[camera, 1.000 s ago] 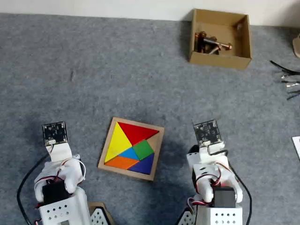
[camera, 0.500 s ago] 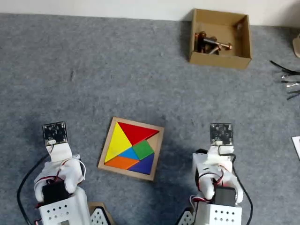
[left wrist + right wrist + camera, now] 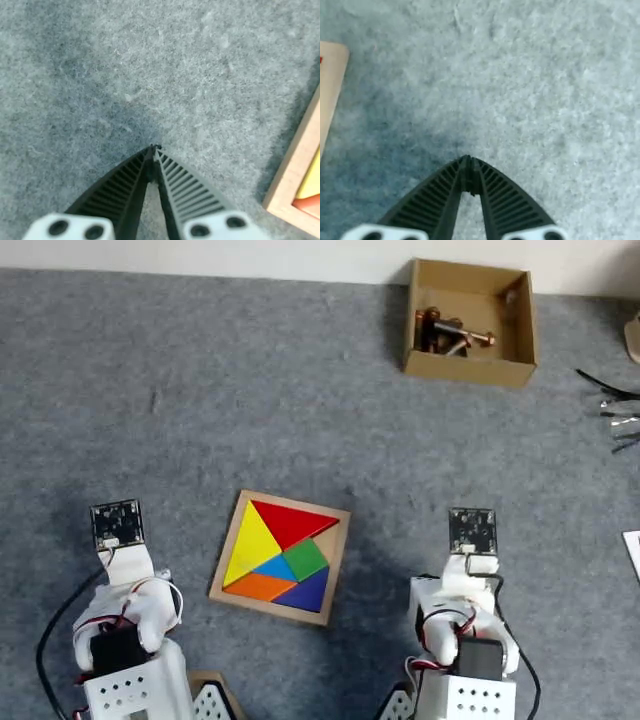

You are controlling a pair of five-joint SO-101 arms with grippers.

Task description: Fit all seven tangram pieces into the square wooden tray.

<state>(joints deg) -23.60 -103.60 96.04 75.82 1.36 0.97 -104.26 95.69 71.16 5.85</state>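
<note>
Left gripper (image 3: 152, 148) clenched, empty, just off tray (image 3: 340, 540) edge. Right gripper (image 3: 466, 159) clenched, empty, on tray's other side. Tray flat on felt (image 3: 200, 390) between the 2, coloured pieces (image 3: 283, 555) filling all but a gap at its right side.

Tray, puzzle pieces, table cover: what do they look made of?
Tray: pale, bare-looking wood, with a matte tan rim.
Pieces: likely painted wood, given the flat solid colours, but I can't confirm it.
Table cover: grey felt or short carpet; fuzzy fibres are plain in the wrist views.

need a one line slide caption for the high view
Coloured tangram pieces sit packed in the square wooden tray on grey felt, between the left arm and right arm.
</note>
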